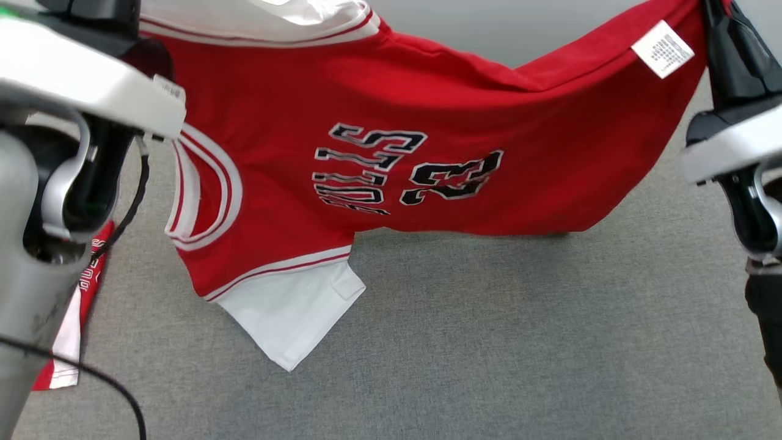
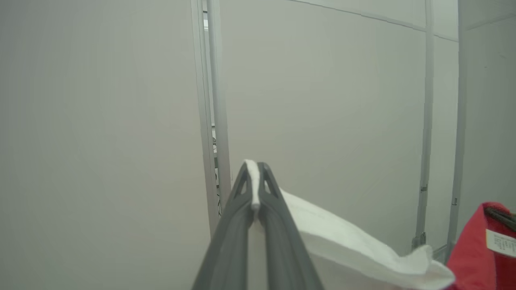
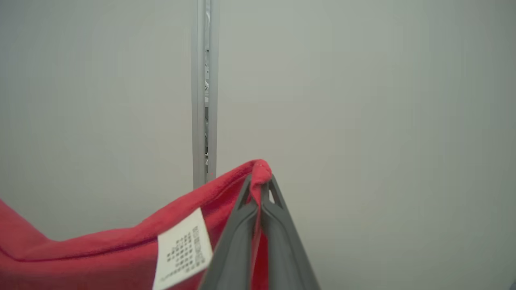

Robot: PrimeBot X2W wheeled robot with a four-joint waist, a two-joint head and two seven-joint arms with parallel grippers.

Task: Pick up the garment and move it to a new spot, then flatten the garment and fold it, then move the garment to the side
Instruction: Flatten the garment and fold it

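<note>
The garment (image 1: pixel 391 110) is a red jersey with white sleeves and black lettering, hanging stretched between my two arms above the grey surface. My left gripper (image 2: pixel 254 177) is shut on a white sleeve edge (image 2: pixel 354 241), pinched between its tips. My right gripper (image 3: pixel 260 183) is shut on the red hem (image 3: pixel 121 245) next to a white care label (image 3: pixel 183 249). In the head view that label (image 1: pixel 663 47) hangs by my right arm (image 1: pixel 733 122) at the upper right. One white sleeve (image 1: pixel 293 318) dangles low, near the grey surface.
A grey cloth-covered surface (image 1: pixel 489 342) lies below the garment. Another red and white garment (image 1: pixel 73 305) lies at the left edge, partly behind my left arm (image 1: pixel 55 183). Pale wall panels (image 2: pixel 100 121) stand ahead in both wrist views.
</note>
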